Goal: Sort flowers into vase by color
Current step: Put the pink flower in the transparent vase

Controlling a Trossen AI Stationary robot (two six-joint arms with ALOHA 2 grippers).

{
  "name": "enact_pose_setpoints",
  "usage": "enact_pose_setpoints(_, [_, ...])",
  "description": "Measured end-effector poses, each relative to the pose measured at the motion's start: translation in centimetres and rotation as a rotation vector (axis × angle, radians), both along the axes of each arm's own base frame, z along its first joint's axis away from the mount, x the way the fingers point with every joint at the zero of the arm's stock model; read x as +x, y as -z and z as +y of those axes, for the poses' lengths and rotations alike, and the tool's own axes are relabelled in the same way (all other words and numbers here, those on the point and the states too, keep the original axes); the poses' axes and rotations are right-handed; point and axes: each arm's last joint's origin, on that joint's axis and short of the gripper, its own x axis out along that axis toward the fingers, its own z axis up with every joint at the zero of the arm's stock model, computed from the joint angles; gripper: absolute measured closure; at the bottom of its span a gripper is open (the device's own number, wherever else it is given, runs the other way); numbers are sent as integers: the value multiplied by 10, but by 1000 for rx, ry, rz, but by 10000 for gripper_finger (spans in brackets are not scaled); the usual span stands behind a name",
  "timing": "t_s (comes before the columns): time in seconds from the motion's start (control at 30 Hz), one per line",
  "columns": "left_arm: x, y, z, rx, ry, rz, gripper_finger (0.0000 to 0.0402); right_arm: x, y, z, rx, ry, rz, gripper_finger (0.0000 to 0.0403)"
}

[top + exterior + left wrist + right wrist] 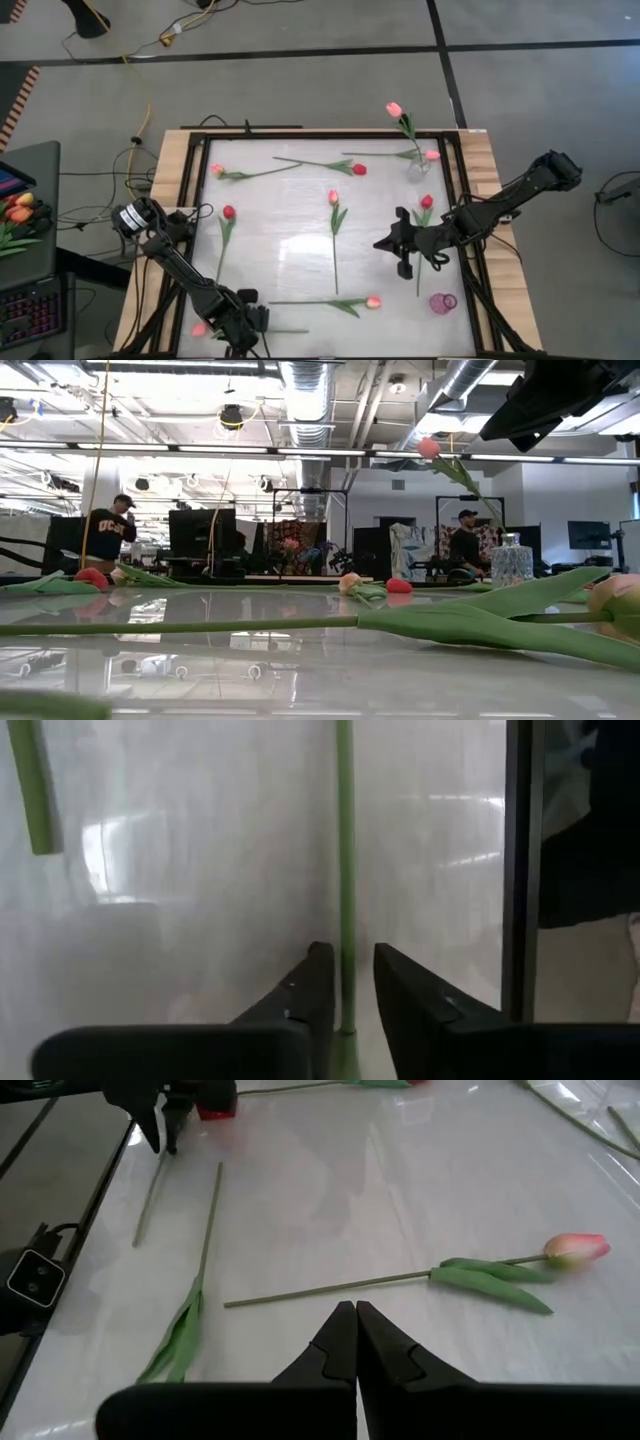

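Several tulips lie flat on the white table top, among them a red one, a pink one and a salmon one. A clear glass vase at the far right holds one pink tulip. At the near left edge my left gripper is open, pointing down. Its fingers stand narrowly on either side of the green stem of a pink tulip lying there. My right gripper hovers shut and empty over the right half. My left gripper comes at the stem from above, its fingers across it, near the stem's middle. One finger lies close against the stem and a small gap shows at the other. I cannot tell whether it touches. The stem lies on the table.
A small pink vase stands near the right front corner. A black frame rims the table top. A bunch of orange tulips lies on a side table at the left. People stand in the room behind.
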Motion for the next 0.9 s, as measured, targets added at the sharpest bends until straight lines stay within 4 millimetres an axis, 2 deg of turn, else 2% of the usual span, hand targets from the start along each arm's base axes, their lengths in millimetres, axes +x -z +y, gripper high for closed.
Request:
enact_pose_setpoints(0.2, [3,-13,-1,45,50,-35,395,0,0,0,1,1,3,376])
enact_pose_setpoints(0.37, [13,-33,0,88,62,-27,399,0,0,-1,-1,9,2,376])
enact_pose_setpoints(0.5, [25,-55,-2,19,89,0,400,0,0,-1,-1,9,3,376])
enact_pose_setpoints(0.7, [45,-99,-5,-133,139,23,401,0,0,-1,-2,9,3,376])
enact_pose_setpoints(0.8, [52,-128,0,-108,162,17,401,0,0,-1,-2,8,3,376])
enact_pose_setpoints(0.9, [56,-162,10,-8,190,-37,401,0,0,-1,-12,2,3,376])
